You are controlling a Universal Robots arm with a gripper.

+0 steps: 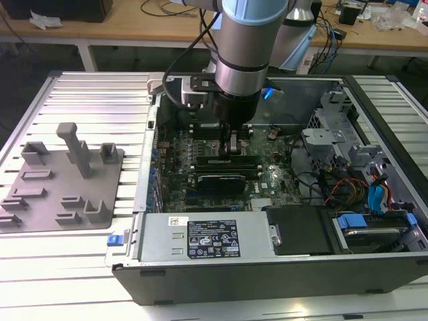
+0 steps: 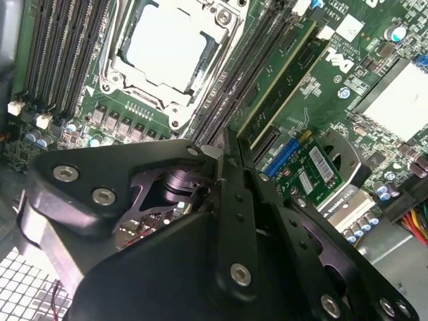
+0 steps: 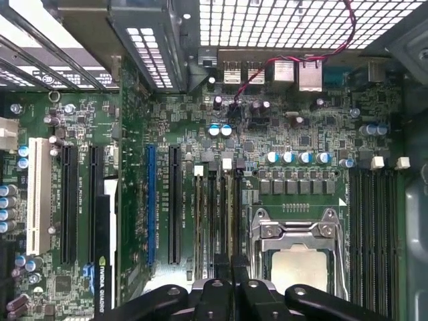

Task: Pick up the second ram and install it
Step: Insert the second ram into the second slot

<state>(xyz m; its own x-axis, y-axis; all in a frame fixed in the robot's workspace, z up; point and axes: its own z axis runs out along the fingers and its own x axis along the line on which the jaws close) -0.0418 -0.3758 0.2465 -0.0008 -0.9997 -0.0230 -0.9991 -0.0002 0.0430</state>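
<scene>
Firstly, the exterior view. My gripper (image 1: 231, 148) hangs straight down inside the open black computer case (image 1: 267, 277), over the green motherboard (image 1: 271, 175). Its tips meet the second ram (image 1: 208, 161), a long, narrow green circuit-board stick, near the middle of that stick's length. The stick lies level, standing on edge in the row of memory slots. A grey plastic holder tray (image 1: 40, 194) with upright blocks sits outside the case, well apart, toward the exterior view's left. A silver metal power supply box (image 1: 200, 237) lies along the near wall of the case.

Next, the second wrist view. My black fingertips (image 2: 227, 168) are drawn together, leaving only a thin gap. The green stick runs away from that gap and stands upright in its slot, so I record them as closed on its upper edge. A second green stick stands just beside it, on the side away from the square silver processor socket (image 2: 170, 47). Empty long black memory slots (image 2: 251, 63) lie between the held stick and the socket.

Lastly, the first wrist view. My two finger links sit almost touching over the slot row, beside the socket frame. From this angle the sticks are edge-on, and I cannot tell which slot carries the held one.
</scene>
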